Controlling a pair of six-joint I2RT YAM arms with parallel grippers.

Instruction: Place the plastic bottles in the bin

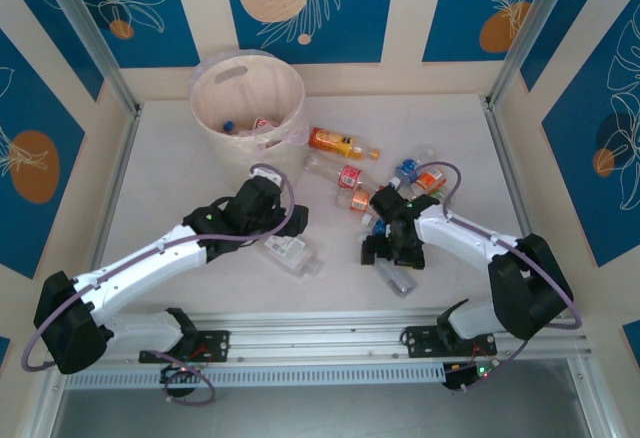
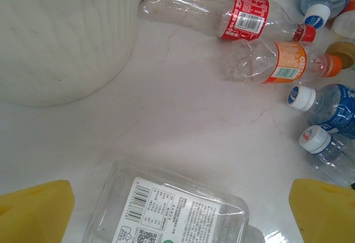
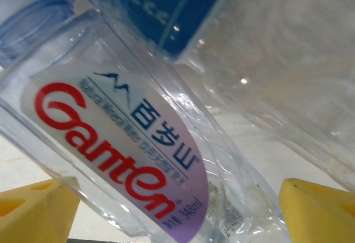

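The bin (image 1: 247, 93) stands at the back left with a few bottles inside. Loose plastic bottles lie right of it: an orange one (image 1: 340, 142), a red-labelled one (image 1: 338, 172), an orange-labelled one (image 2: 277, 60) and blue-labelled ones (image 2: 333, 101). My left gripper (image 2: 180, 212) is open, its yellow fingertips (image 2: 33, 209) either side of a flat clear bottle with a white label (image 2: 172, 207), apart from it. My right gripper (image 3: 177, 209) straddles a clear Ganten bottle (image 3: 122, 137) with its jaws wide; the bottle's edge meets the left pad (image 3: 33, 212).
The bin's ribbed wall (image 2: 61, 32) rises at the upper left of the left wrist view. The cluster of bottles lies between the two arms (image 1: 400, 183). An aluminium rail (image 1: 330, 333) runs along the near table edge. Bare table lies at the far right (image 1: 470, 148).
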